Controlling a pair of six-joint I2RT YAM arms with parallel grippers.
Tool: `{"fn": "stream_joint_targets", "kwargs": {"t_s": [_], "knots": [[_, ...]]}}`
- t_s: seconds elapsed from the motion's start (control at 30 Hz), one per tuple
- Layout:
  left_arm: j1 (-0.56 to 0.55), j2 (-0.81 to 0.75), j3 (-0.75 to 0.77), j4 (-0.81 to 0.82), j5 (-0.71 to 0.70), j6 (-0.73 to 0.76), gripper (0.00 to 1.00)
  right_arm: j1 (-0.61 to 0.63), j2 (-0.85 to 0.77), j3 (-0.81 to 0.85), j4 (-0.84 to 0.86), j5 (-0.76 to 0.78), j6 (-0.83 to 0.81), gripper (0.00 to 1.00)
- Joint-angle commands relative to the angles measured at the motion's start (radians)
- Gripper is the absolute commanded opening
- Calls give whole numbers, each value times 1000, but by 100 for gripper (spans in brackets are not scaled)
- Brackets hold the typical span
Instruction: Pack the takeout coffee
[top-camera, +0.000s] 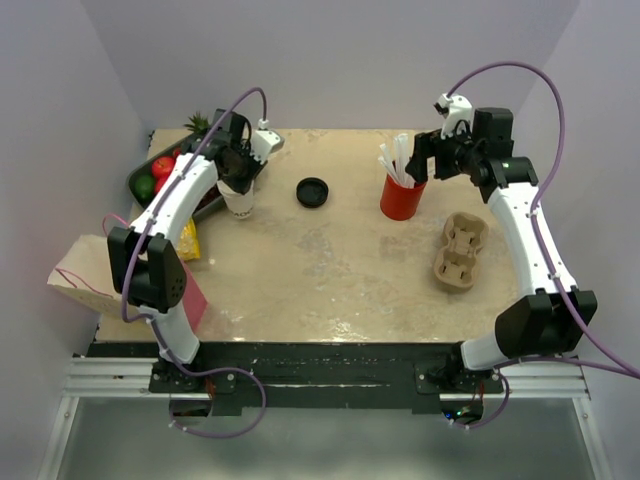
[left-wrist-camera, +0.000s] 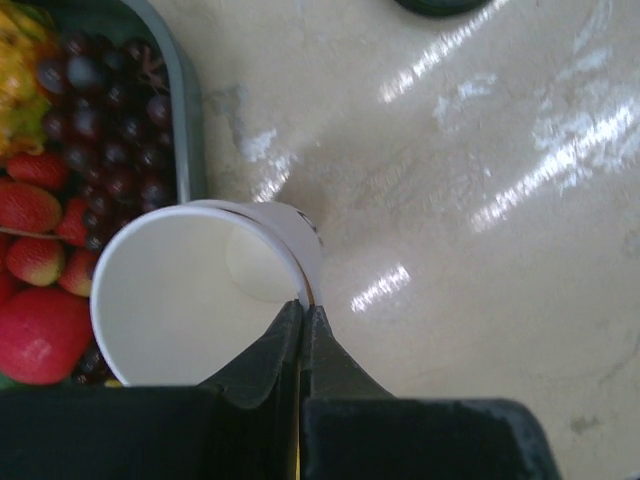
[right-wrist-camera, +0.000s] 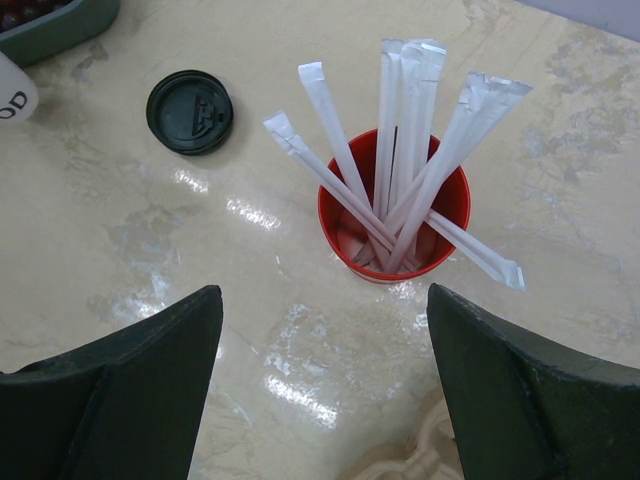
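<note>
The white paper cup (top-camera: 240, 199) is upright and empty beside the fruit tray at the back left. My left gripper (top-camera: 240, 178) is shut on its rim: in the left wrist view the two fingers (left-wrist-camera: 303, 308) pinch the right wall of the cup (left-wrist-camera: 190, 295), one inside and one outside. The round black lid (top-camera: 313, 191) lies flat on the table to the cup's right; it also shows in the right wrist view (right-wrist-camera: 190, 111). My right gripper (top-camera: 425, 160) is open and empty (right-wrist-camera: 322, 290), hovering above the table next to the red cup.
A red cup (top-camera: 402, 196) of white wrapped straws (right-wrist-camera: 395, 150) stands at the back right. A brown pulp cup carrier (top-camera: 458, 250) lies right of centre. A dark tray (left-wrist-camera: 185, 110) of fruit sits back left. A paper bag (top-camera: 80, 275) lies at the left edge.
</note>
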Motion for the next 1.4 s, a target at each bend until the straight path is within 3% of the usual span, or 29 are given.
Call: {"fn": "stream_joint_targets", "kwargs": {"t_s": [0.0, 0.03, 0.07, 0.1, 0.13, 0.2, 0.3, 0.37, 0.4, 0.43, 0.5, 0.6, 0.67, 0.7, 0.77, 0.8, 0.87, 1.0, 1.07, 1.1, 1.17, 1.23, 1.3, 1.37], "knots": [[31, -31, -63, 144, -20, -12, 0, 1, -34, -6, 33, -24, 10, 86], [34, 4, 24, -3, -5, -9, 0, 2, -30, -9, 39, -24, 13, 86], [34, 40, 111, -70, 111, -27, 0, 2, -22, 9, 29, -29, 13, 86], [34, 21, 123, -52, 127, -56, 0, 2, -17, 17, 20, -29, 11, 86], [32, -8, 21, 50, 103, -58, 0, 1, -17, 17, 27, -27, 7, 86], [28, 8, 130, -40, 185, -87, 0, 2, -11, 19, 24, -23, 5, 86], [40, -18, -3, 87, 86, -66, 0, 4, -8, 11, 35, -23, 11, 86], [34, 28, 95, -64, 223, -70, 0, 4, 6, 23, 23, -34, 13, 86], [14, -3, 60, -54, 204, -78, 0, 2, 7, 26, 20, -34, 14, 86], [-14, -31, 17, 54, 69, -67, 0, 2, 6, 26, 24, -31, 11, 86], [17, -50, -32, 118, 26, -33, 0, 2, 13, 29, 29, -26, 11, 86], [-33, -16, -26, 37, -73, 42, 0, 4, 26, 40, 26, -23, 11, 86], [-14, -5, 12, 9, 103, -33, 0, 2, 30, 48, 20, -26, 10, 86], [15, 24, 105, -32, 197, -65, 0, 2, 33, 46, 21, -26, 8, 86], [12, 56, 155, -91, 103, -61, 0, 1, 33, 43, 30, -21, 10, 86], [-10, 33, 93, -54, 39, -38, 0, 4, 33, 43, 32, -20, 11, 86], [-22, 1, 68, 21, 37, -57, 0, 2, 32, 40, 27, -20, 10, 86], [-25, 48, 94, -48, -64, -22, 0, 2, 38, 37, 24, -20, 5, 86], [32, 88, 147, -110, 186, -88, 0, 2, 36, 37, 27, -20, 8, 86], [63, 111, 205, -164, 234, -107, 0, 2, 38, 39, 29, -20, 7, 86], [23, 81, 169, -122, 21, -38, 0, 2, 38, 37, 27, -18, 6, 86], [-44, 6, -4, 52, -148, 42, 0, 2, 38, 37, 26, -17, 5, 86], [-19, -7, 39, 11, -65, 5, 0, 2, 38, 36, 26, -20, 6, 86], [-35, 42, 75, -40, -95, 7, 0, 2, 39, 34, 27, -21, 5, 86]]}}
